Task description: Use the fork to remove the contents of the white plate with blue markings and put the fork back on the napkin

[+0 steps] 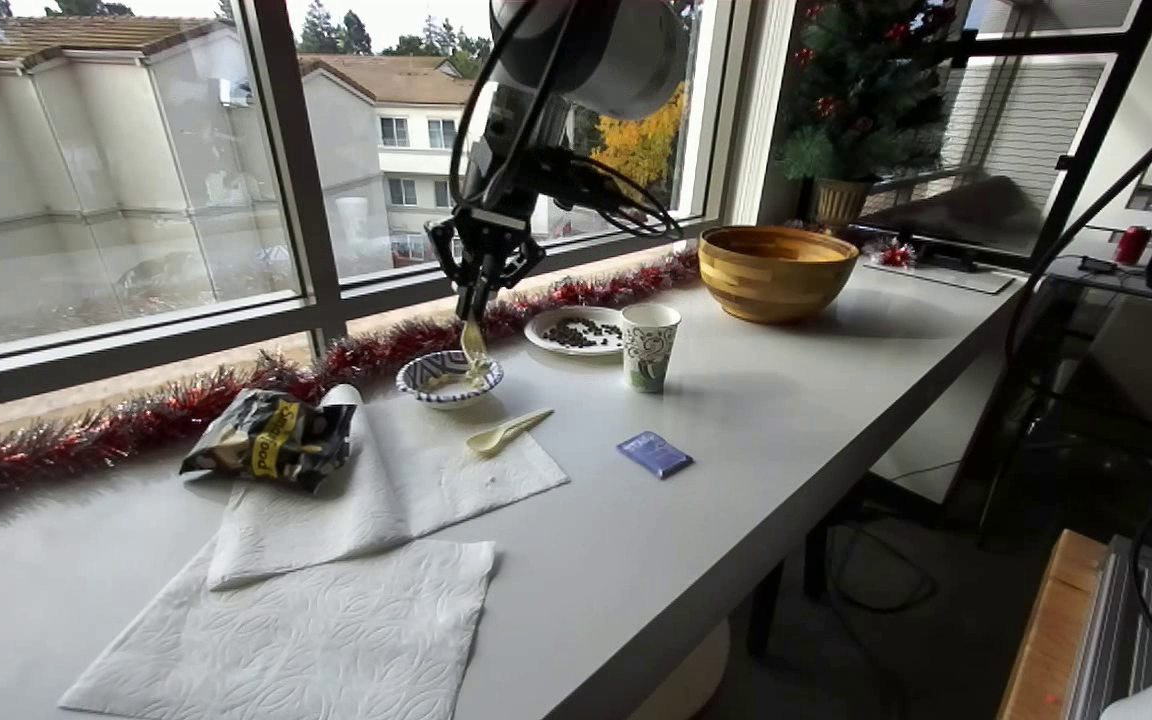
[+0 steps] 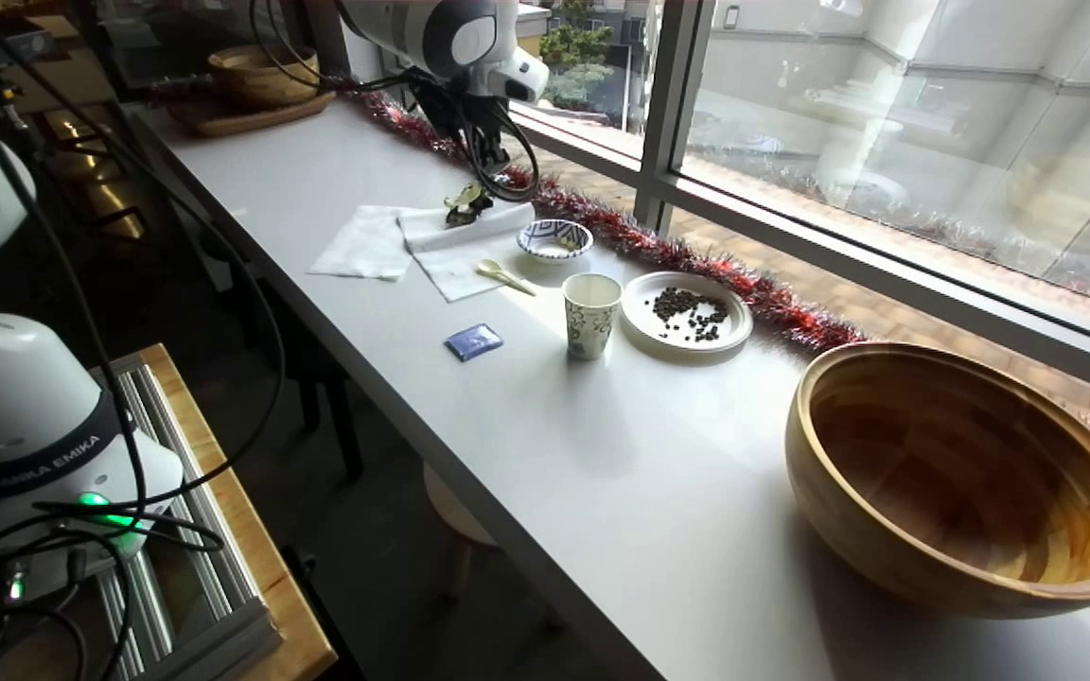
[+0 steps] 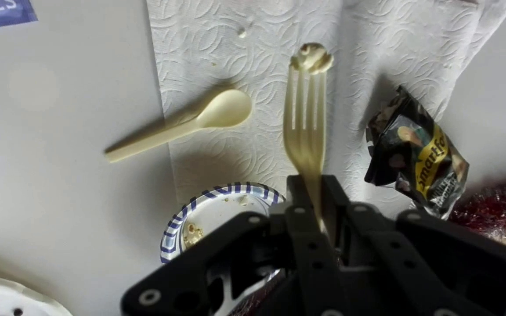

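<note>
Office or lab, unclear which. A robot base stands off one table edge; tinsel lines the opposite.

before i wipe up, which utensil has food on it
The fork in the gripper: a popcorn-like piece sits at its tip; the spoon, lying loose, shows none.

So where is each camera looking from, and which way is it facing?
An exterior view: nearer the snack bag, facing along the counter toward the big wooden bowl; arm and gripper show.
An exterior view: nearer that bowl, facing back along the counter toward the blue-patterned dish; robot base and arm show.
Wrist view: on the arm behind the gripper, facing down toward the spoon; the gripper shows, shut on the fork.
Both exterior views share the paper cup.
</note>
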Robot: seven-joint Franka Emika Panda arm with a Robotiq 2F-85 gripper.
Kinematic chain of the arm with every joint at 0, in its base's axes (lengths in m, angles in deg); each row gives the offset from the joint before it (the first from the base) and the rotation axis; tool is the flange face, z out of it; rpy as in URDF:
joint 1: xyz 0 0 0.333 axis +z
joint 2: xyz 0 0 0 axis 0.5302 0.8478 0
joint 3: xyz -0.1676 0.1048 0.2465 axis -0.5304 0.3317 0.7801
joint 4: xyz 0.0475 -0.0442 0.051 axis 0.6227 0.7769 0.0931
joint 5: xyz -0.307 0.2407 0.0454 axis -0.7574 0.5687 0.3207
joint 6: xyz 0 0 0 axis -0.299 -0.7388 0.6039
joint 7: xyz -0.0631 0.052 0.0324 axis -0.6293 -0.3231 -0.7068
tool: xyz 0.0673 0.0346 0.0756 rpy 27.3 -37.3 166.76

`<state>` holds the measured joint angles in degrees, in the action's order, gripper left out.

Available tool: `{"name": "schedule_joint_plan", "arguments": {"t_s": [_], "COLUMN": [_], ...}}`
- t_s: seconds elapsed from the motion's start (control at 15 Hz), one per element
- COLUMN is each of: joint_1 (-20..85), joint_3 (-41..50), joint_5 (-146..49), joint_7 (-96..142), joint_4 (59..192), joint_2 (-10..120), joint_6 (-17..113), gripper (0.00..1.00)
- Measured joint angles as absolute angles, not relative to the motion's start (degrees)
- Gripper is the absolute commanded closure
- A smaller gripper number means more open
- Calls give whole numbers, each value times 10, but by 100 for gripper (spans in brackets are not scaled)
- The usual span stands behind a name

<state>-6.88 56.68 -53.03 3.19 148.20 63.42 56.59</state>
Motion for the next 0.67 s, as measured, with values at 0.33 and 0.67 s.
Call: {"name": "schedule_joint_plan", "arguments": {"t_s": [0.33,0.67], "joint_1": [121,278], "joint_3": [361,221], "joint_5": [-408,-399], "joint_7": [140,145], "joint_4": [1356,1281], "joint_2": [636,687], "joint_6": [377,315], "gripper": [97,97]}}
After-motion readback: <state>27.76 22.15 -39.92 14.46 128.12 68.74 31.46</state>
